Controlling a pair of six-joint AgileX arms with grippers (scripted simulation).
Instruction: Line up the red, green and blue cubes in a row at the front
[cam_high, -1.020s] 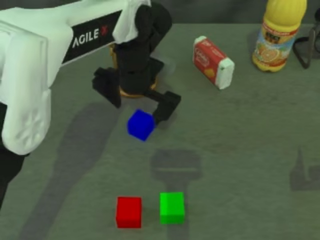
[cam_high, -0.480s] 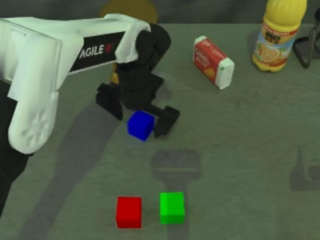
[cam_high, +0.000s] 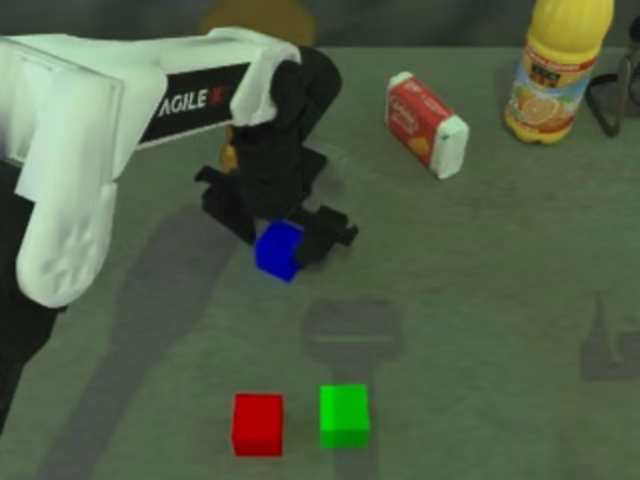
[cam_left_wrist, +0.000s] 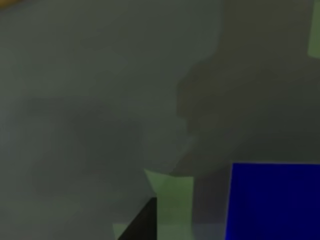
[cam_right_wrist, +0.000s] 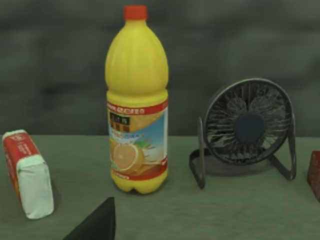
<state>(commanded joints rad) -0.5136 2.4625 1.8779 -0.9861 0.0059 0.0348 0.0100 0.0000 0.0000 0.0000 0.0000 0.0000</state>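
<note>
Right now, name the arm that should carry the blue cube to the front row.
Left. The left gripper is already closing its fingers around the blue cube, behind the red cube and green cube. The right arm is out of the top view.

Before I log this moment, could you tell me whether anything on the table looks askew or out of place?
The blue cube stands out: it sits turned at an angle, well behind the red cube and green cube, which stand squarely side by side at the front. The left gripper is closing around it. The red-and-white packet also lies at a slant.
</note>
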